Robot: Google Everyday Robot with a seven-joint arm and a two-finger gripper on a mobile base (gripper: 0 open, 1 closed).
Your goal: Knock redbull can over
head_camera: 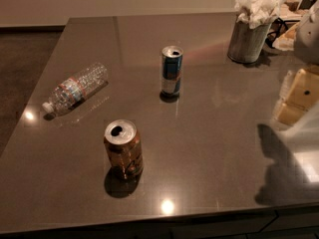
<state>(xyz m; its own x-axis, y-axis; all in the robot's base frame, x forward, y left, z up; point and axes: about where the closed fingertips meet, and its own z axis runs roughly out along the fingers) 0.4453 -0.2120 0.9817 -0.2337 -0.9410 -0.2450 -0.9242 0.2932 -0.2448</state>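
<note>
The redbull can [171,70] stands upright near the middle of the dark table [214,133]; it is slim, blue and silver, with an open silver top. My gripper [297,97] is at the right edge of the view, above the table and well to the right of the can, touching nothing. Its shadow falls on the table below it.
A wider orange-brown can [123,149] stands upright in front of and left of the redbull can. A clear plastic water bottle [76,88] lies on its side at the left. A metal cup stuffed with white napkins [251,30] stands at the back right.
</note>
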